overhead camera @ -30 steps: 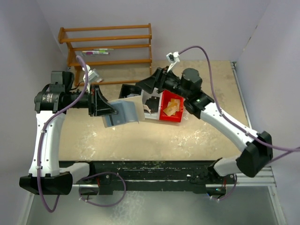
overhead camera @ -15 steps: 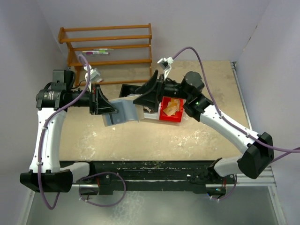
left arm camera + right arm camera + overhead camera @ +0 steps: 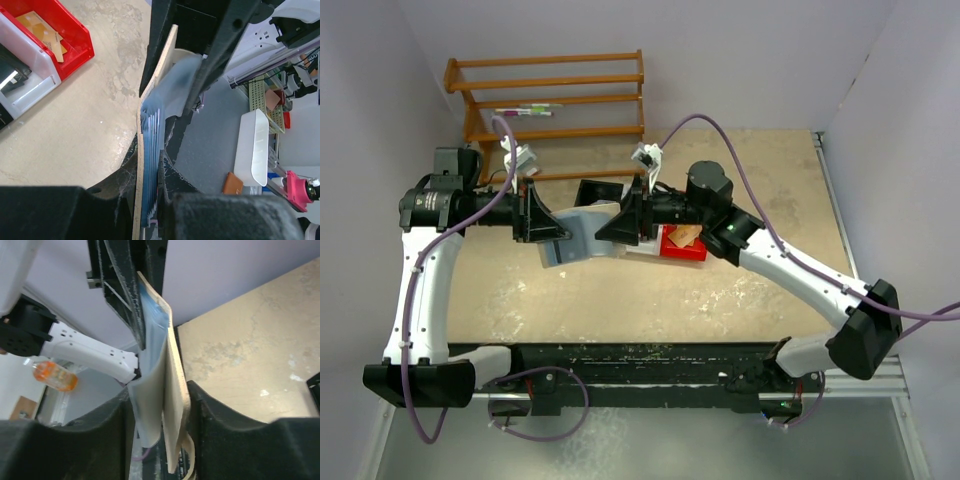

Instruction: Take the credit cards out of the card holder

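Left tool [image 3: 563, 238] level, tight on card holder [image 3: 582, 240]; right tool [image 3: 602, 234] opposite, grip unclear.

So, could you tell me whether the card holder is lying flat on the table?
No, the left claw holds the card holder up off the table, with the right claw straddling its other end.

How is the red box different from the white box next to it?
The red box is bright and solid-coloured; the white box is pale and a bit see-through. The red box holds flat tan pieces; the white box holds something dark that I cannot make out. Both are open-topped rectangular boxes, side by side on the table.
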